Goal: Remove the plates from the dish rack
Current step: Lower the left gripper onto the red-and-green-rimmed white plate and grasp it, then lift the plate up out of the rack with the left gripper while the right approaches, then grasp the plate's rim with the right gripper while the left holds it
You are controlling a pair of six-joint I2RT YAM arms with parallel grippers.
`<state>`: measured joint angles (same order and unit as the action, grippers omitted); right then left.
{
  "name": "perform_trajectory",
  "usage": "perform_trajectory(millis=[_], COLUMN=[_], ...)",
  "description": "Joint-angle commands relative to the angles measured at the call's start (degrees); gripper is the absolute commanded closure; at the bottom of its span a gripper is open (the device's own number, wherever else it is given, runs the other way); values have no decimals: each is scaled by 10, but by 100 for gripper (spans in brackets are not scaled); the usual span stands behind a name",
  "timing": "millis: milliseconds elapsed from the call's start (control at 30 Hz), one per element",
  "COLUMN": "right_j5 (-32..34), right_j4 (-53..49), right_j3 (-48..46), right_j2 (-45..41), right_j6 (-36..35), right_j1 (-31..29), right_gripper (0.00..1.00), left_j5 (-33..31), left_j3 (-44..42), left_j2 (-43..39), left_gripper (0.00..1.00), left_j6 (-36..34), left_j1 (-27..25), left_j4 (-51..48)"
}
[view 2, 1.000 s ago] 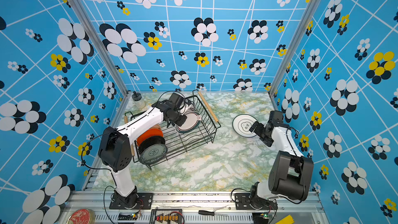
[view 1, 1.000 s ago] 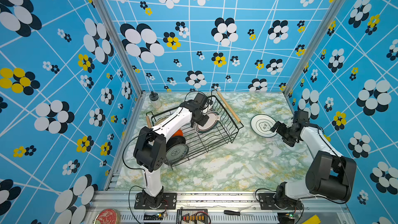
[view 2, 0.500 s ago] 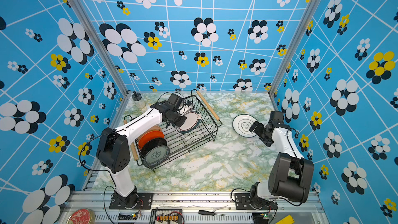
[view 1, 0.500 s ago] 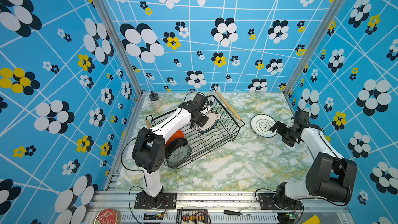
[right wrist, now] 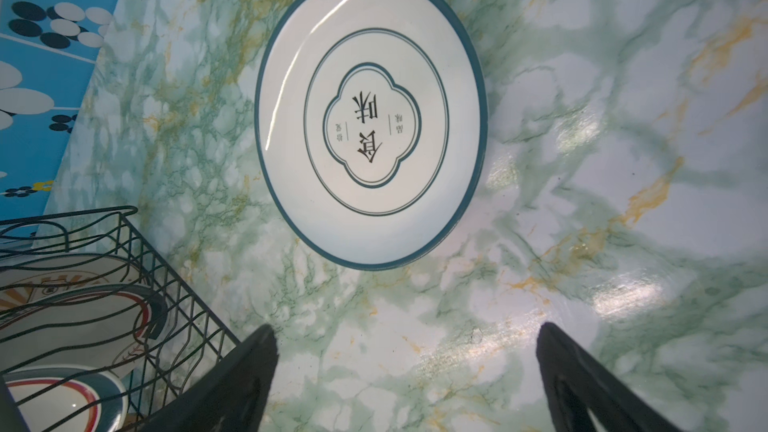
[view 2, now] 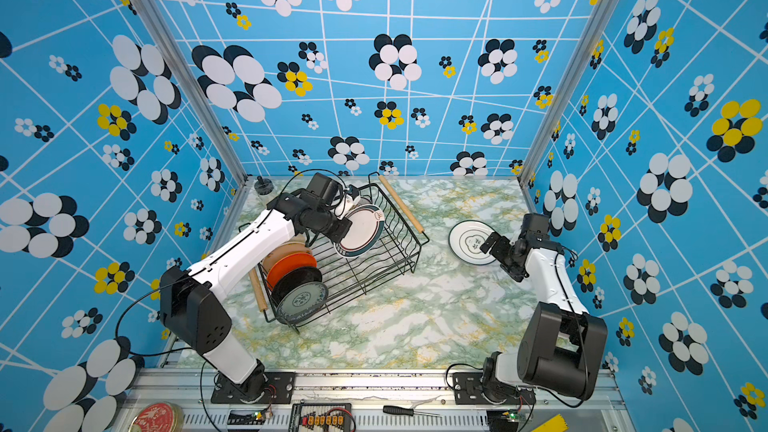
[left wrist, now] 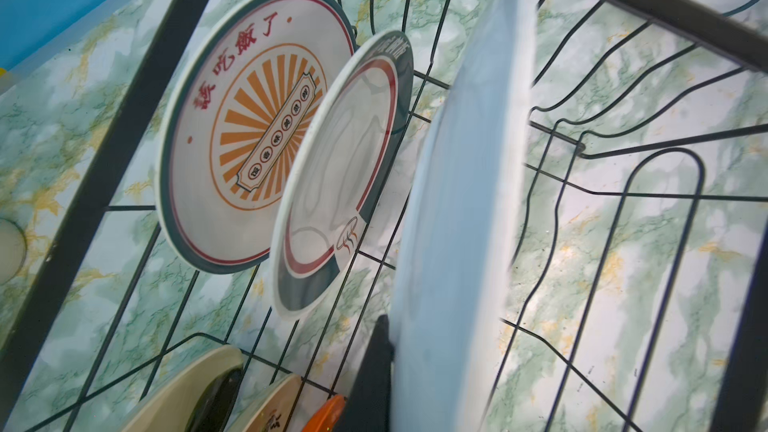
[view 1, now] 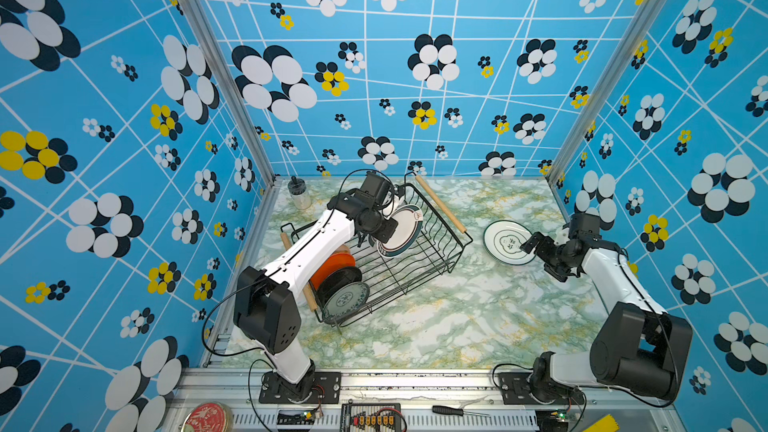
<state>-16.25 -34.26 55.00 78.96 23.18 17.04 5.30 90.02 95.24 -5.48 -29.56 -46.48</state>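
Observation:
The black wire dish rack (view 1: 442, 253) (view 2: 397, 253) stands at an angle on the left half of the marble table. My left gripper (view 1: 388, 229) (left wrist: 415, 347) reaches into it and is shut on the rim of a white plate with a dark rim (view 1: 403, 227) (left wrist: 461, 201). One black finger (left wrist: 372, 376) shows against that plate; the other is hidden behind it. A sunburst plate (left wrist: 249, 126) and a red-ringed plate (left wrist: 336, 168) stand beyond. Orange (view 1: 337, 264), black and blue-grey plates (view 1: 347, 299) stand at the rack's near end. My right gripper (view 1: 528, 243) (right wrist: 405, 334) is open beside a white plate (view 1: 507, 241) (right wrist: 370, 118) lying flat.
The rack has a wooden rod handle (view 1: 440, 203) at its far end. A small capped jar (view 1: 298, 194) stands in the back left corner. A red round tin (view 1: 208, 417) and a screwdriver (view 1: 453, 410) lie on the front rail, off the table.
My left jaws have closed the last bit onto the white plate, which has come up slightly. The right arm has hardly moved.

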Motion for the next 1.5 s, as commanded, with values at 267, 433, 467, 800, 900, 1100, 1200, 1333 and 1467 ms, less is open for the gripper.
perform_trajectory(millis=[267,433,467,800,900,1100,1200,1333,1467], right_j5=[-96,-181,-190,-181,-163,-151,-147,-153,-166], right_j4=[-38,10,25,179,206,252,265,293,337], right_j3=[57,59,57,29,28,23,23,15,-1], right_j2=[-102,-144,-154,-185,-174,-145,-135,-129,-130], right_j6=[41,120,139,286,307,329,337,354,377], right_j1=[4,-24,-36,-208,-254,-303,-318,-326,-327], right_gripper=[1,1,1,1,1,7,11,19,33], left_j5=[109,130,142,210,217,241,251,275,281], left_j3=[58,40,32,-87,-108,-139,-156,-172,-176], left_j2=[-96,-102,-103,-134,-138,-150,-150,-140,-129], left_gripper=[100,100,100,100,100,100,100,100,100], left_j6=[193,303,329,563,604,657,682,712,718], left_j1=[-19,-18,-19,-43,-48,-50,-50,-51,-55], left_j4=[-23,16,31,261,306,379,416,474,488])
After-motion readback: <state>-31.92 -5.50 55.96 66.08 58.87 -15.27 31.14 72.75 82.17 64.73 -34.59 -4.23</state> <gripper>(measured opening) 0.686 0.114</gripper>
